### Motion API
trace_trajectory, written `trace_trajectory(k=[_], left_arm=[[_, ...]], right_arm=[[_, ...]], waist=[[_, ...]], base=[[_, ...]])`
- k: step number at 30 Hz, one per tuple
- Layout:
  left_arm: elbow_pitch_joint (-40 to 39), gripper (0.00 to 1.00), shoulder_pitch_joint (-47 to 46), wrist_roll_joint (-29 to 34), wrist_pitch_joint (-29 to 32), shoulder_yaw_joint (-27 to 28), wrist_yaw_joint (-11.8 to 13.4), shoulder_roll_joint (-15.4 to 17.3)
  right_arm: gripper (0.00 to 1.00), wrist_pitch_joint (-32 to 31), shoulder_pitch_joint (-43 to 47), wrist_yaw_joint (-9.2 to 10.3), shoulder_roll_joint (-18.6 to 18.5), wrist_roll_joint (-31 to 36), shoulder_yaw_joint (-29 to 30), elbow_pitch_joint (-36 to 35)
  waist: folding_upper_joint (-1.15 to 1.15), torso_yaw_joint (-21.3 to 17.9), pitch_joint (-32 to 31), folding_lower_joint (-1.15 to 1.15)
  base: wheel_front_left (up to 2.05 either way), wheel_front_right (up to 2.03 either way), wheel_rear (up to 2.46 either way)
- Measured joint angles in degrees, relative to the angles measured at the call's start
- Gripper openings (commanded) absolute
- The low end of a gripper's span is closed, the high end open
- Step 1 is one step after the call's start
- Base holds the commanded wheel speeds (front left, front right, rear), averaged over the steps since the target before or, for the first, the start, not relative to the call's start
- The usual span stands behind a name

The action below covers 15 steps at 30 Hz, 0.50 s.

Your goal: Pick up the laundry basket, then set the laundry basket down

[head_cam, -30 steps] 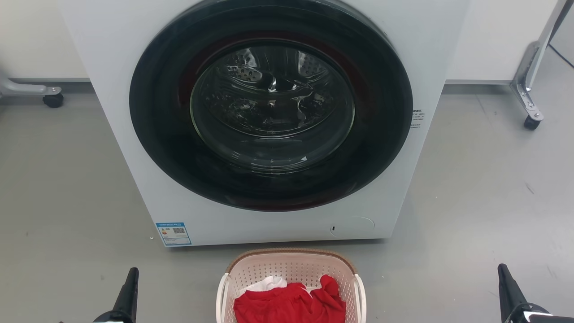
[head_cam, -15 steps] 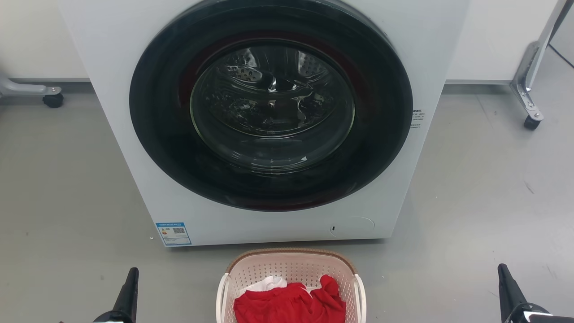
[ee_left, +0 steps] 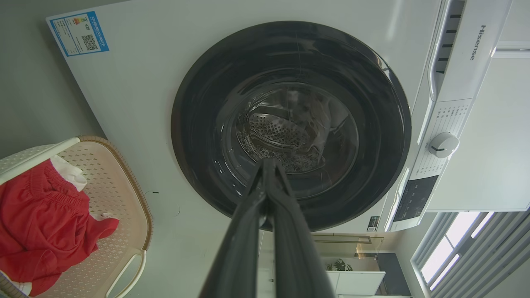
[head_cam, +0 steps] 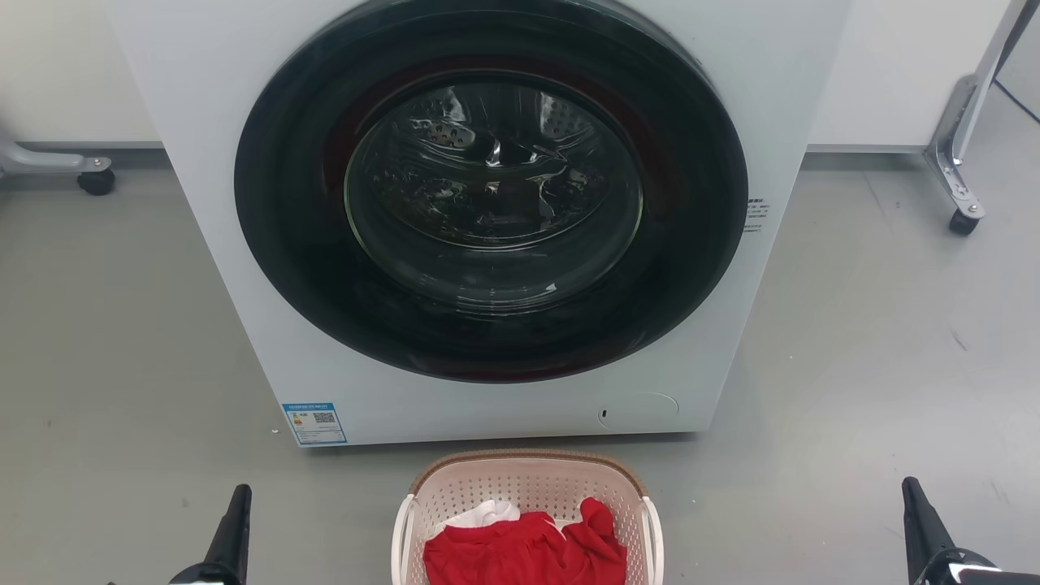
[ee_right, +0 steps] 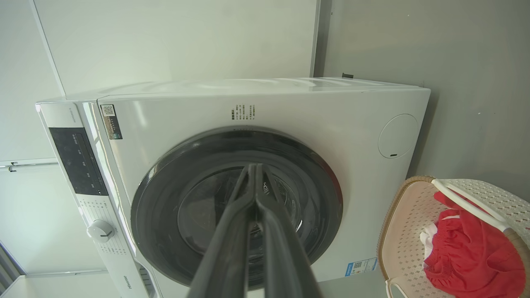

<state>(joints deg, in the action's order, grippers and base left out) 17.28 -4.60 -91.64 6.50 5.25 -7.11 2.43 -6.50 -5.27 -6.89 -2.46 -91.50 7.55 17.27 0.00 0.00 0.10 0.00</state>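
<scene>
Grey floor (head_cam: 853,366) spread across the room, running back to a white wall (head_cam: 894,73). On it stood a white front-loading washer (head_cam: 203,162), its big round dark door (head_cam: 284,244) shut and the perforated steel drum (head_cam: 491,187) showing through the glass. The left wrist view showed a control strip with 1 white dial (ee_left: 443,145) along the washer's top.

Just in front of the washer, centred on the door and apart from it, the laundry basket (head_cam: 528,483) sat on the floor between the 2 arms. It had pale perforated walls, a brown woven-look rim (head_cam: 528,455) and 2 white side handles (head_cam: 654,528). A crumpled red garment (head_cam: 520,552) lay in it, with a bit of white cloth (head_cam: 487,513) at the garment's far left edge.

The left gripper (head_cam: 240,497) hung well to the basket's left and the right gripper (head_cam: 912,491) well to its right, neither touching it. Both wrist views showed the fingers of the left gripper (ee_left: 269,165) and the right gripper (ee_right: 253,167) pressed together to their tips, gripping nothing.

A small blue label (head_cam: 314,422) marked the washer's lower left corner. 2 castors, 1 at the left (head_cam: 96,180) and 1 at the right (head_cam: 964,221), carried metal frames at either side.
</scene>
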Motion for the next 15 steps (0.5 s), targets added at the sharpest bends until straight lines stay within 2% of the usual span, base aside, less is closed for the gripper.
trace_trajectory(k=[15], left_arm=[[0.0, 0.00, 0.0, 0.0, 0.0, 0.0, 0.0, 0.0]], right_arm=[[0.00, 0.0, 0.0, 0.00, 0.0, 0.0, 0.0, -0.1]], waist=[[0.00, 0.0, 0.0, 0.00]], base=[[0.00, 0.00, 0.00]])
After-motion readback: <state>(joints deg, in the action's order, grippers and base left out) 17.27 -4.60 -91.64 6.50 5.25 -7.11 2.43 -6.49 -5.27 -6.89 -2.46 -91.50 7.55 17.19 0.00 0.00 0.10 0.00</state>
